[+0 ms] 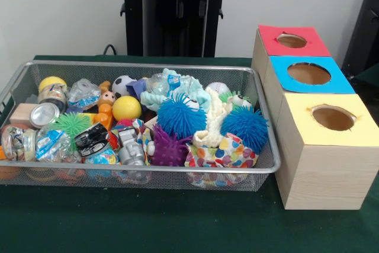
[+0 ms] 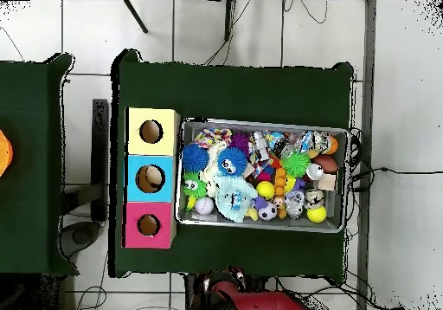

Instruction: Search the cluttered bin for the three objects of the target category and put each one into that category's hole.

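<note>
The wire-mesh bin (image 1: 148, 169) sits on the green table, full of toys; it also shows in the overhead view (image 2: 260, 123). One polka-dot cloth (image 1: 228, 152) lies at the bin's front right corner, partly under a blue spiky ball (image 1: 244, 127); overhead it is at the bin's corner nearest the yellow hole (image 2: 210, 138). More dotted fabric (image 1: 125, 125) peeks out mid-bin, mostly buried. The yellow-surround hole (image 1: 333, 118) tops the nearest wooden box (image 2: 150, 132). My gripper (image 1: 191, 5) hangs drawn back by the pedestal, open and empty, far from the bin.
Blue-surround hole (image 1: 308, 73) and red-surround hole (image 1: 291, 41) lie behind the yellow one. A mint-green cloth (image 1: 177, 84), a cream cloth (image 1: 213, 122), a second blue spiky ball (image 1: 180, 117), a purple spiky toy (image 1: 169, 151), balls and cans crowd the bin.
</note>
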